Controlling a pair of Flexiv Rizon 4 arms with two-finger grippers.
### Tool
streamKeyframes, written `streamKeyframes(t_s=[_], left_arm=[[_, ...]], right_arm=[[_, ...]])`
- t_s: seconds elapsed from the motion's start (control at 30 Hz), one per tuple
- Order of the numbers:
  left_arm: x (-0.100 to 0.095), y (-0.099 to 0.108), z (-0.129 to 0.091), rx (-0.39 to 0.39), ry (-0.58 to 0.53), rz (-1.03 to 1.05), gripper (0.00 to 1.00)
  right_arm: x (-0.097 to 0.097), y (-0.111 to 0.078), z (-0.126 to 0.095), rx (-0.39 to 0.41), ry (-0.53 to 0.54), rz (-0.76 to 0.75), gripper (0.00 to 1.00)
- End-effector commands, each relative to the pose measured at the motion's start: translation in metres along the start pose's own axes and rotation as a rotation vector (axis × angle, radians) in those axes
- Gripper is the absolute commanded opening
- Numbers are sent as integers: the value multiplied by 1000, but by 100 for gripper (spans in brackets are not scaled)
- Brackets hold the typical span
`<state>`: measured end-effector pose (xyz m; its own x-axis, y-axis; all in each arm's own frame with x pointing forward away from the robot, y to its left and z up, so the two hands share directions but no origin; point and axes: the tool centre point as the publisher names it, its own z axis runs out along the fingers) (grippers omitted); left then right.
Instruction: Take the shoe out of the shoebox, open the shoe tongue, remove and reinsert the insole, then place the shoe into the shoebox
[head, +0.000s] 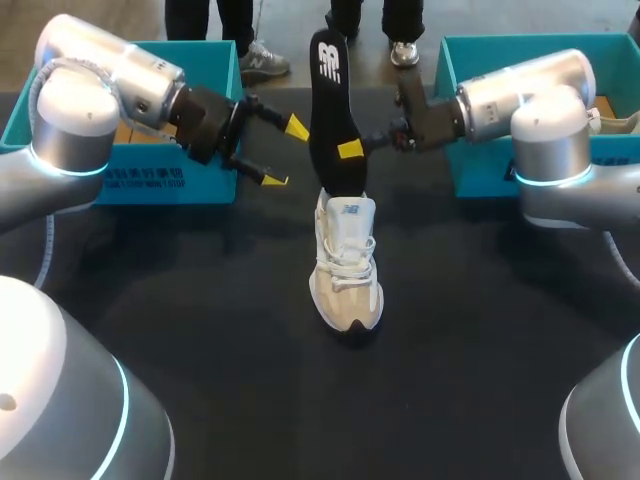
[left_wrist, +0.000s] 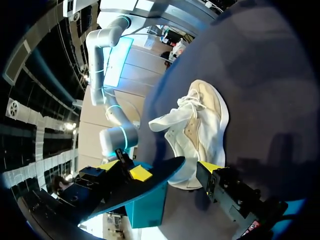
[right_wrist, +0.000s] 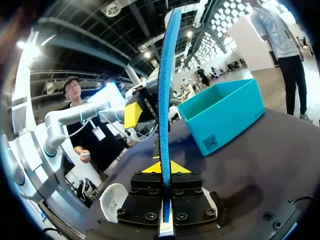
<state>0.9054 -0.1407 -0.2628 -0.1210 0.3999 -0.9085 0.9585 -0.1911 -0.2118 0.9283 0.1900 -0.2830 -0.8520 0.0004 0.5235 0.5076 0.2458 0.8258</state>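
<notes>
A white and beige shoe (head: 345, 265) (left_wrist: 200, 125) stands on the dark table at the middle, toe toward me. Above it a black insole (head: 330, 100) is held upright, its lower end down at the shoe's tongue. My right gripper (head: 352, 149) (right_wrist: 164, 172) is shut on the insole, which shows edge-on with a blue underside (right_wrist: 167, 90). My left gripper (head: 285, 155) (left_wrist: 167, 170) is open just left of the insole, its fingertips (head: 297, 127) apart from it. In the left wrist view the insole (left_wrist: 150, 182) crosses between its fingers.
A teal shoebox (head: 215, 175) (right_wrist: 225, 110) sits at the back left behind my left gripper. A second teal box (head: 470, 110) stands at the back right under my right arm. Dark table surface lies around the shoe's front and sides.
</notes>
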Motion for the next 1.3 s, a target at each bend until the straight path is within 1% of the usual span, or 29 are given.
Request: streamKeyframes(t_s=[0.03, 0.33, 0.6, 1.0, 1.2, 1.3], left_arm=[[3, -1, 0, 2, -1, 2, 100], [4, -1, -1, 8, -5, 2, 100], [3, 1, 2, 14, 4, 1, 100], [2, 1, 2, 15, 2, 1, 100], [5, 3, 2, 11, 0, -3, 100], [4, 4, 2, 13, -2, 1, 100]], right_arm=[[-3, -4, 8, -7, -1, 4, 0], [1, -12, 9, -36, -30, 45, 0], [4, -18, 5, -30, -50, 64, 0], [4, -18, 5, -30, -50, 64, 0], [4, -18, 5, -30, -50, 64, 0], [1, -20, 5, -52, -74, 61, 0]])
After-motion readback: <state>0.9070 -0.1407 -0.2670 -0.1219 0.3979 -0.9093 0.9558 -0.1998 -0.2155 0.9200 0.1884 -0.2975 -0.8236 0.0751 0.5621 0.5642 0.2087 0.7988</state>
